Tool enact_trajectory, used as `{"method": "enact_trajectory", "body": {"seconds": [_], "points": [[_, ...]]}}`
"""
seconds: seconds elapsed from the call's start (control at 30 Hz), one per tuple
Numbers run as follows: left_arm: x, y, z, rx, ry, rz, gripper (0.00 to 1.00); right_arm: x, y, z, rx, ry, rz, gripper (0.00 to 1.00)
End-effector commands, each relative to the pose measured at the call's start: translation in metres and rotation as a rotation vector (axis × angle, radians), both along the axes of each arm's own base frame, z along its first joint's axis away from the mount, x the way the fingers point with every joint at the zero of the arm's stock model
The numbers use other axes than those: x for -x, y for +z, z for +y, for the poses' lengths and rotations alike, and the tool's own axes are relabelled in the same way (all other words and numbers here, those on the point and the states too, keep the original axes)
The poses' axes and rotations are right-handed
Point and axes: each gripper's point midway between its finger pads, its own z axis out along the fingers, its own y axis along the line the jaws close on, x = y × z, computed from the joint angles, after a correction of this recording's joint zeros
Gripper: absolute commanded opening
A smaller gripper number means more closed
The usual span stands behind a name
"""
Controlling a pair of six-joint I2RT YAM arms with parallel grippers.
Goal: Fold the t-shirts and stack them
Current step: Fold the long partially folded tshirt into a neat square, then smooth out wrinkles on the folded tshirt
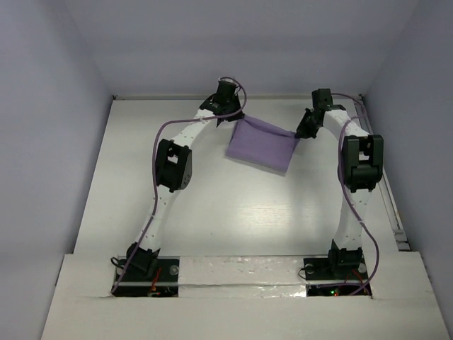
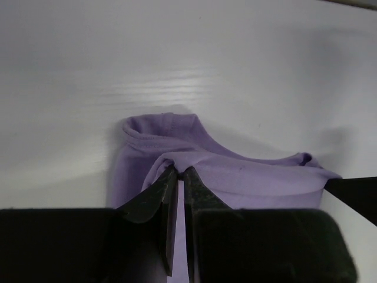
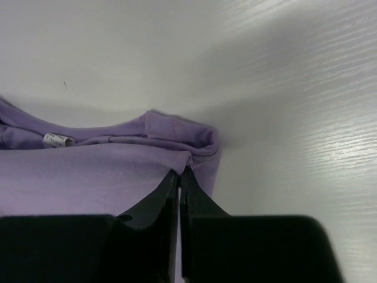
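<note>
The lavender t-shirt [image 1: 260, 146] is a folded panel at the far middle of the table, held up by its two far corners. My left gripper [image 1: 233, 117] is shut on its far left corner; in the left wrist view the fingertips pinch a fold of the t-shirt [image 2: 247, 177] at the left gripper [image 2: 181, 170]. My right gripper [image 1: 300, 133] is shut on the far right corner; the right wrist view shows the right gripper [image 3: 182, 171] pinching the t-shirt [image 3: 88, 171] near the collar, with a white label [image 3: 58, 140] showing.
The white table [image 1: 212, 212] is walled at the back and both sides. The right table edge [image 1: 393, 212] has a rail. Both arm bases [image 1: 145, 269] sit at the near edge.
</note>
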Motion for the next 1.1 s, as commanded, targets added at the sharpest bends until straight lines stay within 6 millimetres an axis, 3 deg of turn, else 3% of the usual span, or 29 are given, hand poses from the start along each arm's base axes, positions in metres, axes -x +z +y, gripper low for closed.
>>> {"method": "enact_trajectory", "body": {"seconds": [0.0, 0.03, 0.07, 0.1, 0.13, 0.17, 0.2, 0.23, 0.27, 0.3, 0.33, 0.37, 0.4, 0.43, 0.47, 0.5, 0.53, 0.63, 0.73, 0.8, 0.83, 0.9, 0.93, 1.0, 1.03, 1.07], "points": [[-0.03, 0.052, 0.002, 0.082, 0.029, -0.153, 0.05, -0.013, 0.016, -0.021, 0.056, -0.066, -0.036, 0.09], [-0.029, 0.054, 0.001, 0.086, 0.027, -0.154, 0.16, -0.013, 0.018, -0.021, 0.056, -0.066, -0.037, 0.19], [-0.03, 0.062, 0.007, 0.088, 0.032, -0.16, 0.37, -0.016, 0.025, -0.021, 0.057, -0.061, -0.056, 0.46], [-0.027, 0.058, 0.01, 0.073, 0.034, -0.151, 0.45, -0.017, 0.032, -0.017, 0.041, -0.043, -0.071, 0.55], [-0.024, 0.061, 0.013, 0.064, 0.039, -0.154, 0.56, -0.019, 0.046, -0.016, 0.039, -0.031, -0.104, 0.63], [-0.021, 0.087, 0.016, 0.074, 0.039, -0.195, 0.59, -0.018, 0.054, -0.015, 0.034, -0.026, -0.12, 0.66], [-0.014, 0.077, 0.022, 0.041, 0.038, -0.179, 0.6, -0.016, 0.062, -0.012, 0.017, -0.013, -0.133, 0.67], [-0.009, 0.078, 0.027, 0.024, 0.042, -0.178, 0.59, -0.016, 0.087, -0.008, 0.001, 0.001, -0.196, 0.67], [-0.003, 0.106, 0.032, 0.034, 0.046, -0.221, 0.6, -0.012, 0.095, -0.005, -0.013, 0.01, -0.214, 0.68], [0.004, 0.109, 0.035, 0.033, 0.045, -0.225, 0.59, 0.001, 0.087, 0.003, -0.026, 0.032, -0.194, 0.68], [0.024, 0.079, 0.031, 0.0, 0.016, -0.17, 0.54, 0.009, 0.092, 0.023, -0.039, 0.076, -0.21, 0.62], [0.034, 0.101, 0.028, 0.018, -0.001, -0.22, 0.46, 0.018, 0.106, 0.034, -0.051, 0.102, -0.238, 0.33], [0.047, 0.095, 0.023, 0.013, -0.032, -0.21, 0.4, 0.028, 0.104, 0.048, -0.069, 0.134, -0.232, 0.19], [0.07, 0.066, 0.015, -0.009, -0.079, -0.152, 0.32, 0.043, 0.09, 0.066, -0.11, 0.182, -0.201, 0.08], [0.079, 0.072, 0.01, 0.011, -0.106, -0.167, 0.29, 0.056, 0.091, 0.091, -0.129, 0.241, -0.199, 0.0], [0.095, 0.047, 0.011, 0.01, -0.139, -0.111, 0.27, 0.065, 0.085, 0.103, -0.15, 0.272, -0.183, 0.0], [0.104, 0.038, 0.007, 0.012, -0.159, -0.093, 0.19, 0.076, 0.07, 0.111, -0.167, 0.288, -0.156, 0.0], [0.115, 0.002, 0.012, -0.009, -0.161, -0.032, 0.15, 0.093, 0.044, 0.113, -0.211, 0.271, -0.117, 0.0], [0.12, -0.027, 0.018, -0.059, -0.164, 0.018, 0.14, 0.101, 0.02, 0.105, -0.174, 0.246, -0.078, 0.0], [0.126, -0.049, 0.024, -0.088, -0.16, 0.056, 0.13, 0.117, -0.004, 0.099, -0.155, 0.235, -0.029, 0.0], [0.135, -0.068, 0.035, -0.107, -0.149, 0.1, 0.12, 0.12, -0.009, 0.096, -0.145, 0.225, -0.029, 0.0], [0.146, -0.085, 0.045, -0.132, -0.124, 0.142, 0.11, 0.14, -0.029, 0.088, -0.127, 0.201, 0.014, 0.0], [0.161, -0.1, 0.053, -0.143, -0.112, 0.189, 0.09, 0.141, -0.032, 0.082, -0.122, 0.182, 0.004, 0.0], [0.173, -0.097, 0.059, -0.132, -0.101, 0.196, 0.08, 0.157, -0.04, 0.075, -0.117, 0.169, 0.031, 0.0], [0.192, -0.111, 0.069, -0.138, -0.087, 0.245, 0.08, 0.159, -0.042, 0.069, -0.11, 0.157, 0.03, 0.0], [0.2, -0.11, 0.071, -0.129, -0.084, 0.253, 0.08, 0.162, -0.041, 0.068, -0.107, 0.163, 0.023, 0.0]]}}
